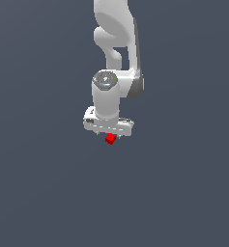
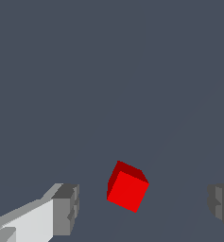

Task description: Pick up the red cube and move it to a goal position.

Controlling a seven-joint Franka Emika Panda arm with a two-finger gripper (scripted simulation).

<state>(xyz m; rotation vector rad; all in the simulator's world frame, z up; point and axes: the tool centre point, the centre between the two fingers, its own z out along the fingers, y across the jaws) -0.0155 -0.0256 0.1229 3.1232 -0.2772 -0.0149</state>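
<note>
In the exterior view you see the arm (image 1: 117,43) reaching down from the top of the picture, with the gripper (image 1: 109,134) pointing at the grey floor (image 1: 38,193). The cube (image 1: 110,139) shows as a small red patch just under the gripper's white body, close to its middle. You cannot make out the fingers well from here, and you cannot tell whether the cube rests on the floor or is off it. No goal marker shows anywhere in this view.

In the wrist view you get the clearer answer. The cube (image 2: 127,186) lies below the two grey fingertips (image 2: 66,208), with open gaps on both sides: neither pad touches it. So the gripper (image 2: 144,208) is spread wide and holds nothing. The cube sits turned at an angle to the line between the pads, so its corners, not its flat faces, point roughly toward them. It also looks nearer to one finger than to the other.

By your task, little is done so far. The approach isn't finished, since the cube is not yet bracketed. What is left, as far as these pictures show:
- closing on the cube, after dropping lower and turning the wrist to meet flat faces
- lifting it
- carrying it to the goal, which you cannot see here
</note>
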